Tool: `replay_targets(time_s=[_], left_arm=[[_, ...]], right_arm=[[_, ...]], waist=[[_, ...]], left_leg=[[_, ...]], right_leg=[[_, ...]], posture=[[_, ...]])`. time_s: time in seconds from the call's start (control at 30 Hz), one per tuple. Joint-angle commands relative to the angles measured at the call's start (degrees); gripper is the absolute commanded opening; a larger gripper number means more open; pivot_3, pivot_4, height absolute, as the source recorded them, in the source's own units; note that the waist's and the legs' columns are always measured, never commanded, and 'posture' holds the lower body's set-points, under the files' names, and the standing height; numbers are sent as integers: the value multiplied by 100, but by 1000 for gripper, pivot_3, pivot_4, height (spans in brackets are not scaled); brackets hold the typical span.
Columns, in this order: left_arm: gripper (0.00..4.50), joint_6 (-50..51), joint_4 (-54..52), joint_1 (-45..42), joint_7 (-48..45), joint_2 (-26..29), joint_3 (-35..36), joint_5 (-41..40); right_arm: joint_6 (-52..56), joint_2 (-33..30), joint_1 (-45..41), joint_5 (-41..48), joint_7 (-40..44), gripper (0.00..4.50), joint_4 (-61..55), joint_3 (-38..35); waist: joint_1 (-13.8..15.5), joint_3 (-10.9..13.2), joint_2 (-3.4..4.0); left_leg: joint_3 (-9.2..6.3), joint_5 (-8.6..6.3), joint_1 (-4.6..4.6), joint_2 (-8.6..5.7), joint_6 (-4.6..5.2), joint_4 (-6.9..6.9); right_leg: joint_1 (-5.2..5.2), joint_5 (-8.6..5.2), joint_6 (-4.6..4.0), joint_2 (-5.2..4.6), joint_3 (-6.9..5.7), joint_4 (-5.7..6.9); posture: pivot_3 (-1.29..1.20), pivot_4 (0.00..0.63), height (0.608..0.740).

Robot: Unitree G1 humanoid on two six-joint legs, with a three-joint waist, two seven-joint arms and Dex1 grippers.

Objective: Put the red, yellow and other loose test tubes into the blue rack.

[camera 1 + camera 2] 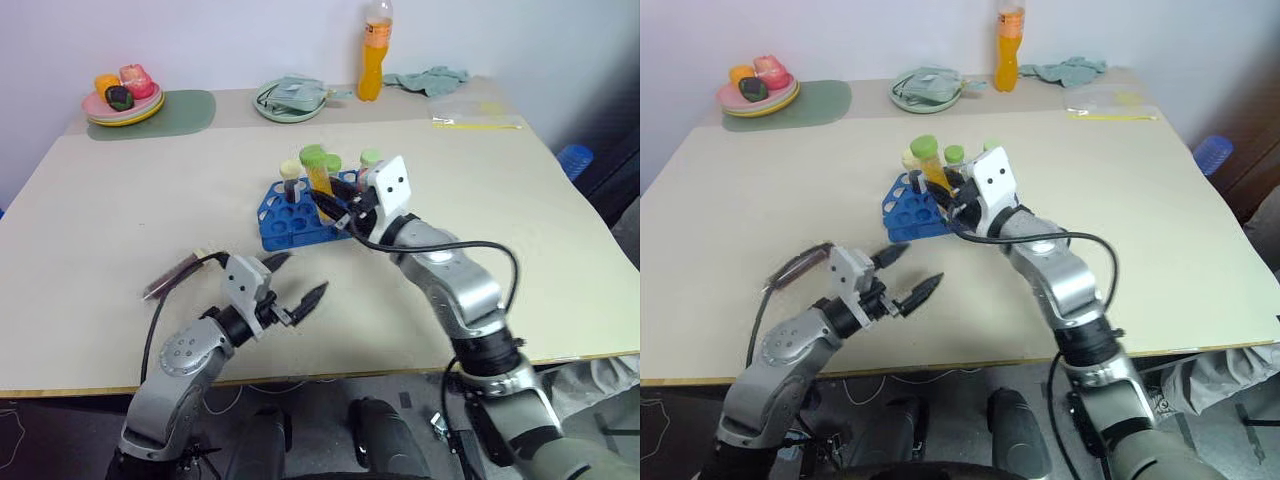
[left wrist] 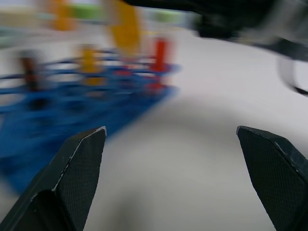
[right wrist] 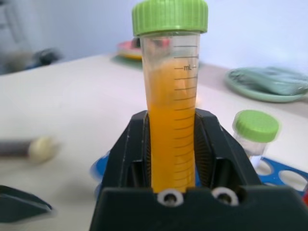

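- Nearest to the camera, on the left side, the left gripper hangs low over the front part of the table, with its two black fingers spread wide and nothing between them.
- It points toward the blue rack, which stands a little further back and to its right; the rack is near but not touched.
- Further right, the right gripper is closed on the yellow tube with a green cap, and it holds the tube by the lower half.
- The long axis of this tube is almost upright, the cap on top, and it stands just above the rack, so I judge the next move is straight down into a free hole.
- Some holes already carry tubes, among them a red tube at the end of the rack.
- The right arm is clearly the nearer one for this placing.
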Motion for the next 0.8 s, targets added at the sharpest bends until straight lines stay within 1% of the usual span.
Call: replay_targets(time_s=[0.03,0.13,0.3,0.63,0.8], left_arm=[[4500,-233,-118,-4,44,-8,74,98],[4500,-229,-207,58,52,16,84,110],[4500,-181,-340,144,98,36,106,94],[4500,-91,-393,92,113,39,57,78],[4500,-70,-400,88,94,42,50,63]], right_arm=[[-868,361,-139,-348,-370,759,694,-165],[-1240,471,-189,-505,-434,759,1123,-249],[-1535,531,-191,-595,-408,759,1443,-374],[-1597,588,18,-749,-384,759,1514,-443],[-1541,599,147,-694,-222,759,1415,-400]], waist=[[-1,0,1],[-4,1,1],[-25,1,2],[-27,1,2],[-27,0,2]], left_leg=[[0,0,0,0,0,-3],[0,0,0,0,-1,-4],[-1,0,2,1,0,-4],[-1,0,2,1,0,-5],[-1,0,3,1,0,-5]], right_leg=[[-2,0,0,0,0,0],[-2,0,0,-1,0,0],[-2,0,-1,1,0,2],[-2,0,-1,2,0,3],[-1,0,-1,1,0,3]], posture=[[0,150,740],[0,150,740],[0,150,740],[0,150,740],[0,150,740]])
